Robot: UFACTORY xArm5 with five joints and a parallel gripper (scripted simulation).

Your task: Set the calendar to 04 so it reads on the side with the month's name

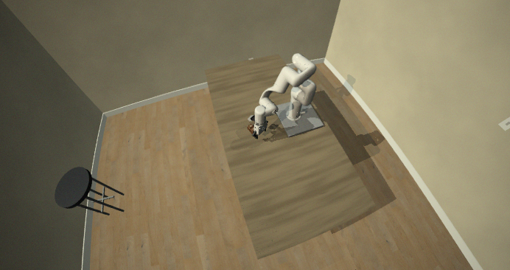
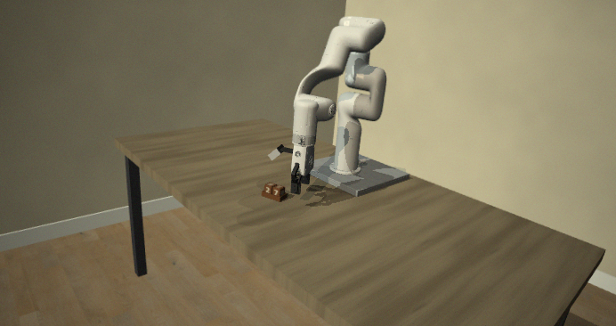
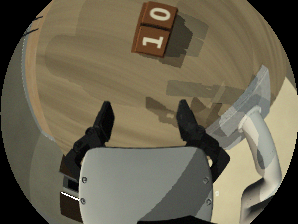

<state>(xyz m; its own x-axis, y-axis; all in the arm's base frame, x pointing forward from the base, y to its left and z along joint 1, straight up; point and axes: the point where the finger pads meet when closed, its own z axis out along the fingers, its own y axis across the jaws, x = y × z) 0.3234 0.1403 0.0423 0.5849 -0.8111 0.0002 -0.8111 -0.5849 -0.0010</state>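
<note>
Our gripper stands wide open, empty; the cubes look light and rigid, so we should pinch one gently by opposite sides

In the top view, a round black stool stands between eight and nine o'clock, well apart from the counter, its dark legs slanting toward four o'clock from the seat. Planked wooden floor spreads at eight. A taupe wall rises toward eleven, a cream wall toward two. Pale skirting edges the floor at ten. A whitish mark, cut by the picture's edge, sits at three, too partial to identify.
</note>
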